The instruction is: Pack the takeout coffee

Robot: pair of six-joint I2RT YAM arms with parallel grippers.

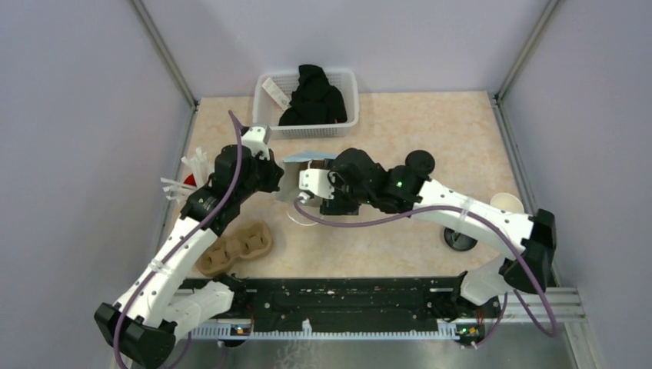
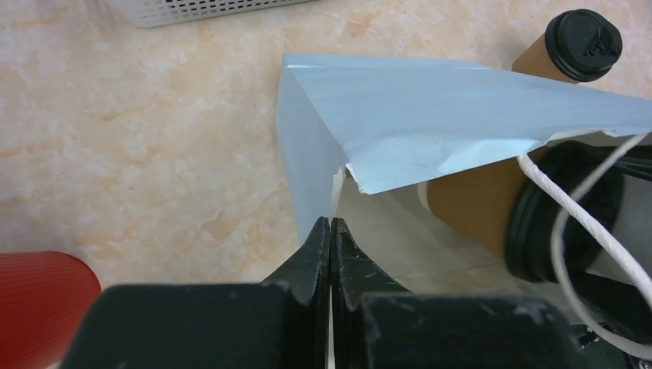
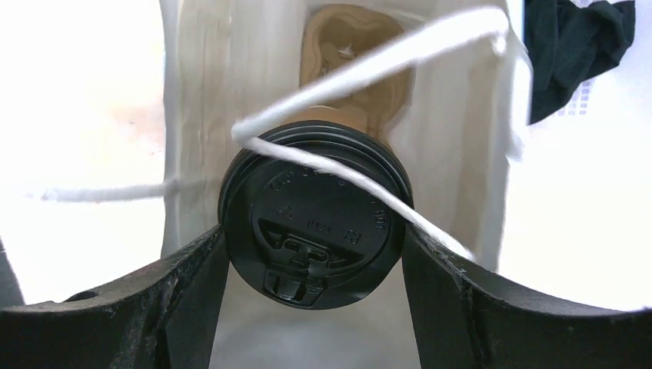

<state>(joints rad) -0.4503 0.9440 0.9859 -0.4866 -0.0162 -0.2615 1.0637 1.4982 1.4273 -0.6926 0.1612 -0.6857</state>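
Lying between grey walls, beige marbled table (left gripper pinching bag edge, right gripper clasping takeout coffee).

My right claw is black, as is the lid of the takeout coffee, whose paper wall is kraft brown. The paper bag is pale blue outside and creamy white inside, with white string handles. The table is beige marbled with peach veins, the straw cup red, the basket white with a lattice pattern, the cloth black, the cup carrier brown.
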